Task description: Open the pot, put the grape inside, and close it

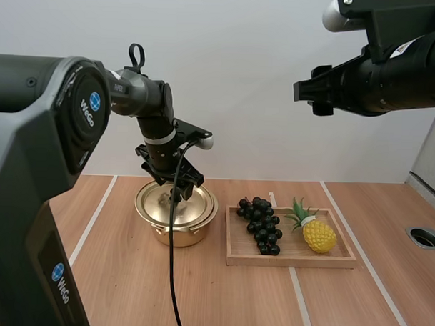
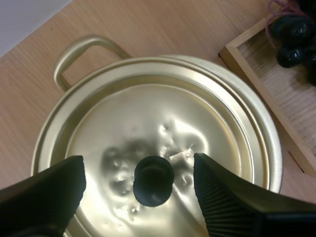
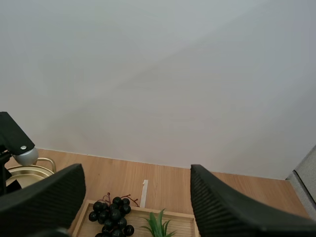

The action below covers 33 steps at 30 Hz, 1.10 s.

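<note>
Straddling lid knob (image 2: 153,180), left jaws spread.

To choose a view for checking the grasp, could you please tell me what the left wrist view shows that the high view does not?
Left wrist view adds the black knob between the open left end effector's fingers, untouched. High view adds the pineapple and the raised right end effector. Both show the pot, its lid, the grapes and the tray.
</note>
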Tool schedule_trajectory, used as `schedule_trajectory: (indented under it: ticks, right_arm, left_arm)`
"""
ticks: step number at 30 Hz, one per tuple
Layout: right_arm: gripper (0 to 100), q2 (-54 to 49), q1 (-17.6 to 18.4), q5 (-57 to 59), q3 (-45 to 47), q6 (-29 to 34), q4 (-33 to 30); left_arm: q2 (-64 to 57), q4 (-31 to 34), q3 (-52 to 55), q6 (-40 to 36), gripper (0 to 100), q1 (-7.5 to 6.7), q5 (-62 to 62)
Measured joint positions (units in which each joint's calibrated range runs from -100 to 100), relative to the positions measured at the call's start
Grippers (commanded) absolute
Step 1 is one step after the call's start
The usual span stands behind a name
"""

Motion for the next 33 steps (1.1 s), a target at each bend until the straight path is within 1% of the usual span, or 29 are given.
schedule_trajectory:
  ticks: [14, 15, 16, 17, 18, 19, 33]
  right_arm:
    - [100, 0.0, 0.0, 0.1, 0.0, 0.0, 0.0]
    - [100, 0.0, 0.0, 0.1, 0.0, 0.0, 0.0]
    - [100, 0.0, 0.0, 0.1, 0.0, 0.0, 0.1]
    - [100, 0.0, 0.0, 0.1, 0.0, 0.0, 0.2]
    - [100, 0.0, 0.0, 0.1, 0.0, 0.0, 0.2]
    - [100, 0.0, 0.0, 0.1, 0.0, 0.0, 0.2]
    - [100, 0.0, 0.0, 0.4, 0.0, -0.3, 1.0]
  left_arm:
    - [1.8, 0.0, 0.0, -0.1, 100, 0.00, 0.9]
    - [1.8, 0.0, 0.0, -0.1, 90, 0.00, 1.3]
    - [1.8, 0.0, 0.0, -0.2, 71, 0.00, 1.5]
    - [1.8, 0.0, -0.1, -0.3, 47, 0.00, 1.5]
    - [1.8, 0.0, -0.1, -0.3, 27, 0.00, 1.7]
    - [1.8, -0.3, -0.1, -0.6, 1, 0.00, 1.7]
    - [1.0, -0.4, -0.3, -0.7, 0, 0.00, 2.4]
